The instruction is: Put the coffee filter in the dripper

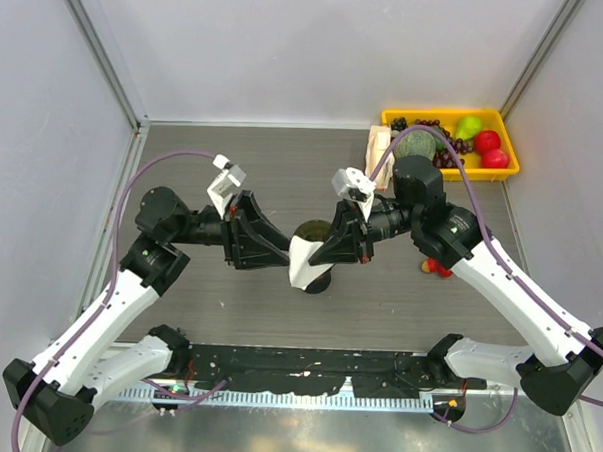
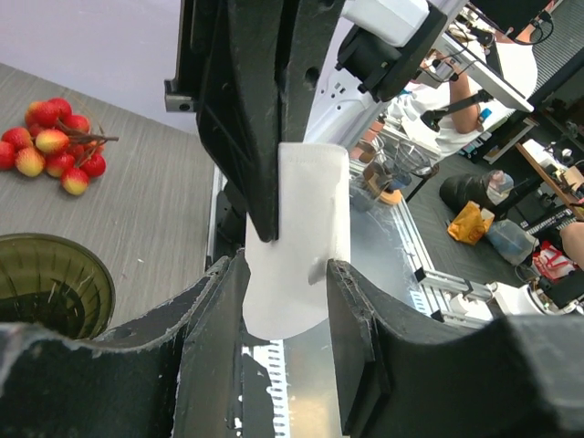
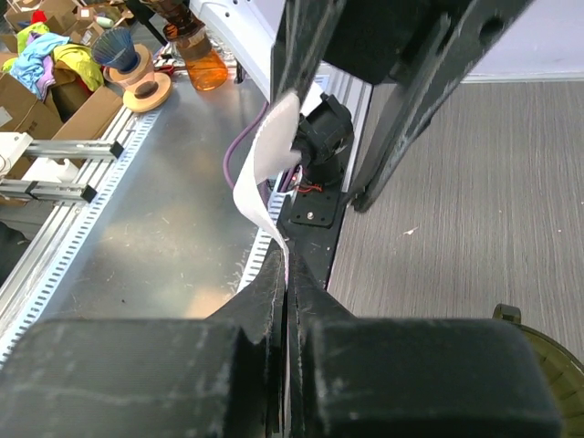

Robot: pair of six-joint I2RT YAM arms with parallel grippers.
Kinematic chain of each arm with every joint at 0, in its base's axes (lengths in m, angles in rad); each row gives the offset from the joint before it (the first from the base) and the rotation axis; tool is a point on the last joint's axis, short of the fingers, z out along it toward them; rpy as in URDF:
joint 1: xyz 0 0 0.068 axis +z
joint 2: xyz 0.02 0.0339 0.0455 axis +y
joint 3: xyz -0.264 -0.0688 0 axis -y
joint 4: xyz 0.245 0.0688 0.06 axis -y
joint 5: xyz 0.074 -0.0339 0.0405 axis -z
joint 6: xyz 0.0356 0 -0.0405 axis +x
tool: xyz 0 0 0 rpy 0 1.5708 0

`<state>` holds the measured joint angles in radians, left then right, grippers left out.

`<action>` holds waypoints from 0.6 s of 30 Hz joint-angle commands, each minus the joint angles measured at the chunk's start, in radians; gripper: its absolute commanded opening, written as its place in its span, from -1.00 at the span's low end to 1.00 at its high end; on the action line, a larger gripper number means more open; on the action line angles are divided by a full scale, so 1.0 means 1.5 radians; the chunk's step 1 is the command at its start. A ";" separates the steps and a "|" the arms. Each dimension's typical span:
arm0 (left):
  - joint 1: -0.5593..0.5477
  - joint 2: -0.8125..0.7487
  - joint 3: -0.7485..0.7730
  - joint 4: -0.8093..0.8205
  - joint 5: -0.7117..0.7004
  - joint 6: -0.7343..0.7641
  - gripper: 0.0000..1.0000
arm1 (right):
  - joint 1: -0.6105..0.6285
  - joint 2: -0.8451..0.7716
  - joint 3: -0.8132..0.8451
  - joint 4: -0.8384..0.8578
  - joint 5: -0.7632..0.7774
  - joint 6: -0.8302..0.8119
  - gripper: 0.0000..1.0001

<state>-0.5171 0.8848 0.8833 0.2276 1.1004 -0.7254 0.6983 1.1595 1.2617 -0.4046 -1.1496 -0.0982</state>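
The coffee filter, a thin white paper, hangs in the air just in front of the dripper, a dark olive funnel cup on the table's middle. My right gripper is shut on the filter's edge; in the right wrist view the filter curls up out of the closed gripper. My left gripper is open, its fingers straddling the filter's lower end. The dripper's rim shows at the lower left of the left wrist view and at the lower right of the right wrist view.
A yellow tray with fruit stands at the back right, with an upright pack of white papers beside it. A bunch of red lychees lies under the right arm and shows in the left wrist view.
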 commanded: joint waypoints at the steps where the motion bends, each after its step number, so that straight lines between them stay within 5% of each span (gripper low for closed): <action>1: -0.008 0.005 -0.015 0.011 -0.006 0.011 -0.04 | 0.004 -0.001 0.038 0.026 0.001 0.009 -0.89; 18: 0.021 -0.026 0.012 0.003 0.029 -0.002 0.08 | -0.001 -0.021 0.037 -0.029 0.020 -0.044 -0.89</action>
<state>-0.5156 0.8764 0.8524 0.2119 1.1107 -0.7231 0.6979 1.1622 1.2881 -0.4328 -1.1275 -0.1257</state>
